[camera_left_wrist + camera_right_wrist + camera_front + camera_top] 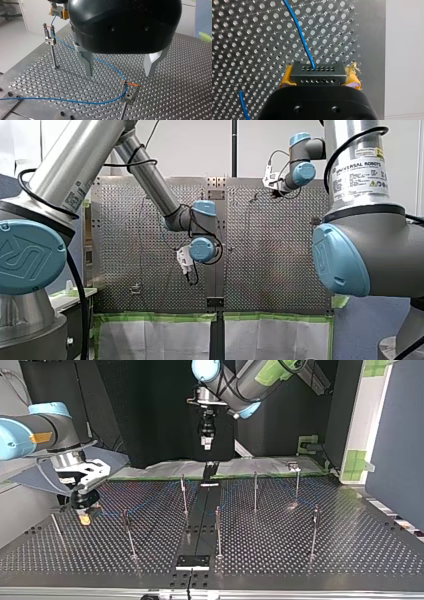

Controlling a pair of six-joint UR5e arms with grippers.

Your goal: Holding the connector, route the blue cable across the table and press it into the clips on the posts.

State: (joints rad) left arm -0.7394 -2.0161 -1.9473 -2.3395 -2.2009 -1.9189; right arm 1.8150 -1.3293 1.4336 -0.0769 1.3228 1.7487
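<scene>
While our right hand (319, 78) grips the connector (317, 71), our open, empty left hand (119, 73) must next, we judge, press the blue cable (297, 26) into the clip (128, 96).

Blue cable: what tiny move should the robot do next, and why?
Probably lower my left gripper onto the blue cable beside the nearer post. Its fingers are open above the cable, which hangs slack there, while my right gripper clamps the connector.
</scene>
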